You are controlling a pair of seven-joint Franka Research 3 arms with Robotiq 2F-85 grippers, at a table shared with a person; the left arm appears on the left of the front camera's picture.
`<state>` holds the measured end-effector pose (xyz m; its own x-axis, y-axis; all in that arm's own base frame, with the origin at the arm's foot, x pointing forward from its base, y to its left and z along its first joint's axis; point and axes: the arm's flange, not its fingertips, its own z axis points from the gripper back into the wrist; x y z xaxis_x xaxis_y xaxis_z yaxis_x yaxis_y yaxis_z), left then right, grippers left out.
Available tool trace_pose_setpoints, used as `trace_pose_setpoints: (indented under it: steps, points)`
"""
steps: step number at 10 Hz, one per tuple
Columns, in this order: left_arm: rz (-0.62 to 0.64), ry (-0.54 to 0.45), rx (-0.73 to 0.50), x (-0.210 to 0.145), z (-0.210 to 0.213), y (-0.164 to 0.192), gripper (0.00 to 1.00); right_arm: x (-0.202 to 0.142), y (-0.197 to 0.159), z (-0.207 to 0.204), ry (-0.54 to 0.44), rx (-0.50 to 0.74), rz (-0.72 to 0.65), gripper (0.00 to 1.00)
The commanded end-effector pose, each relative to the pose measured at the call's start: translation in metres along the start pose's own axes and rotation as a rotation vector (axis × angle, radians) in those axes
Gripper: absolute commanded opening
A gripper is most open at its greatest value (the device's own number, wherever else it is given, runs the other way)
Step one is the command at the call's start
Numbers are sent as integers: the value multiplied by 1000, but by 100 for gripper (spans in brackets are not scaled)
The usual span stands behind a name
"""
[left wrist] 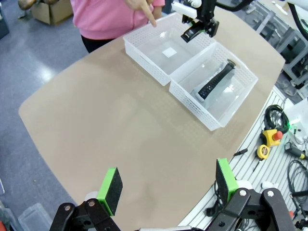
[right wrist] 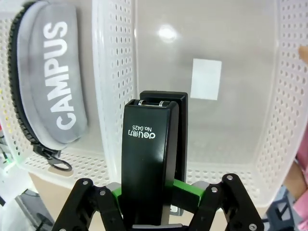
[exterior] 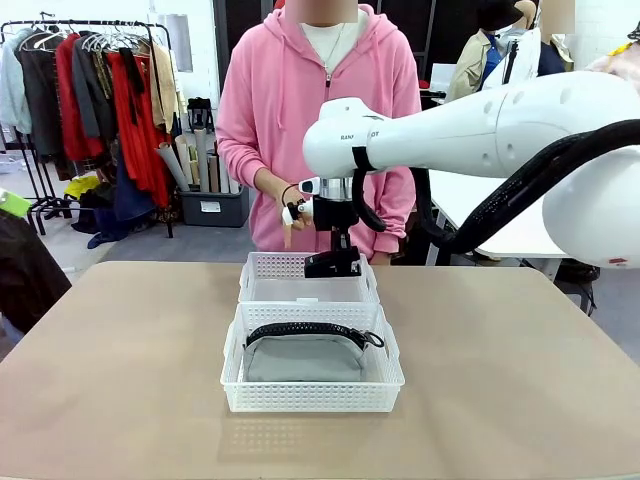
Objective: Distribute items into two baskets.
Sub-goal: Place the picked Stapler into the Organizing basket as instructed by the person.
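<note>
We read "deli No.0425" on the black stapler (right wrist: 153, 159) — clamped in the right end effector (right wrist: 154, 192) above the far basket (right wrist: 279, 96). Nearer basket (exterior: 312, 396) holds the grey "CAMPUS" pouch (right wrist: 54, 82). The left end effector (left wrist: 166, 185) gapes empty over the desk (left wrist: 120, 134).

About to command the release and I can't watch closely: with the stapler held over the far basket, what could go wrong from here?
1. The stapler hangs above the far basket, so dropping it may make it bounce or land open.
2. The person's hand points by the far basket's far rim; if it reaches in, lowering could brush it.
3. The stapler sits near the wall shared with the near basket holding the grey Campus pouch; drift could clip that rim.
</note>
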<state>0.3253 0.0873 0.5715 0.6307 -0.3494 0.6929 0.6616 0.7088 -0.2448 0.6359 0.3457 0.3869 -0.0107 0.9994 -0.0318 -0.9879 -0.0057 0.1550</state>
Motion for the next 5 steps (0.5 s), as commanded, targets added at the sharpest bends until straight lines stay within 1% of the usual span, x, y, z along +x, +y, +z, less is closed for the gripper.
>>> trace_pose_setpoints:
  steps: [1,3,5]
  points:
    - [-14,-16,-10,0,-1,1,100,6,-9,-1,-44,26,20,0]
    - [-14,-16,-10,0,-1,1,100,6,-11,-16,-76,7,0,0]
    - [-14,-16,-10,0,-1,1,100,7,-16,-28,-87,-5,-12,0]
